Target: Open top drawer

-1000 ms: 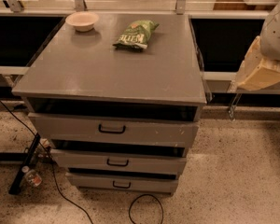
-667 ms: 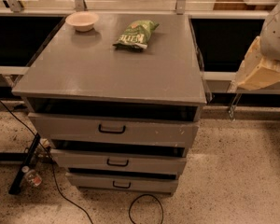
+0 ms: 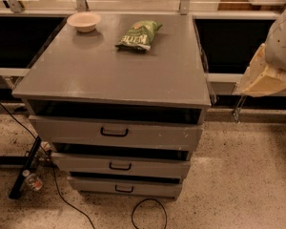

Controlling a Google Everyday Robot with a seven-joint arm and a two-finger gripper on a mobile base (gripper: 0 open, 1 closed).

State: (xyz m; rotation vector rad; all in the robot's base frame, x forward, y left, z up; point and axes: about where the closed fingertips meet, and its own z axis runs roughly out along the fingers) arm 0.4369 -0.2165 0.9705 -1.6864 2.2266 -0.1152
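Note:
The top drawer (image 3: 152,136) is the widest of three grey drawers in a grey cabinet at the centre of the camera view. Its black loop handle (image 3: 114,132) sits at the middle of its front. A dark gap shows between the drawer front and the cabinet top (image 3: 109,75). Two shorter drawers (image 3: 120,166) lie below it. Only a white and cream part of my arm (image 3: 269,63) shows at the right edge, well to the right of the cabinet and above drawer height. The gripper itself is in view there.
A pale bowl (image 3: 84,21) and a green chip bag (image 3: 139,34) lie at the back of the cabinet top. Black cables (image 3: 148,213), a black stand leg (image 3: 25,168) and a small bottle (image 3: 32,180) lie on the speckled floor at the lower left.

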